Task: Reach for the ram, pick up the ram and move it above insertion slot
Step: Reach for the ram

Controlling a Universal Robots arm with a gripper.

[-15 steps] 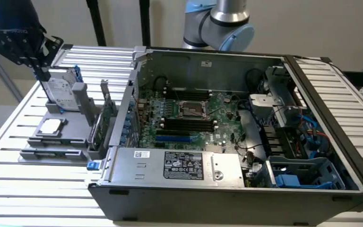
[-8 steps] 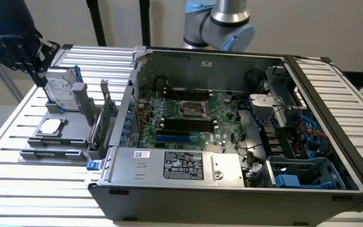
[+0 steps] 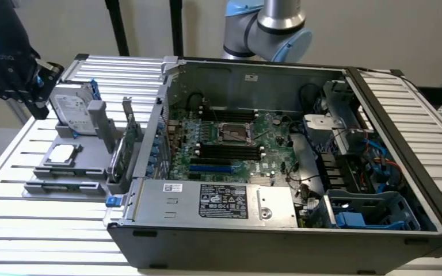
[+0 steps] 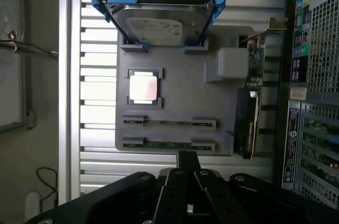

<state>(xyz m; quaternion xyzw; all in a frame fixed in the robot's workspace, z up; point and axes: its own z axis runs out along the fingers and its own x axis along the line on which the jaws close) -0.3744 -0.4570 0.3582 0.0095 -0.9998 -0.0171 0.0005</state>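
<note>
Ram (image 4: 168, 143) stood on edge in its slot on the grey holder (image 4: 180, 102), untouched, with the gripper (image 4: 186, 156) shut and empty nearby.

Its long axis ran straight across the holder's end. One end pointed toward the upright green card (image 4: 253, 102) and the open computer case (image 3: 282, 172), the other toward the outer edge of the slatted table (image 4: 95, 107), and each end sat in a small grey clip. A second slot (image 4: 168, 123) lay parallel just beside it, between the ram and the square processor chip (image 4: 144, 87). The hard drive (image 4: 159, 25) in its blue bracket stood at the holder's opposite end, well apart. The closed fingertips hung off the ram end of the holder, clear of the stick.
</note>
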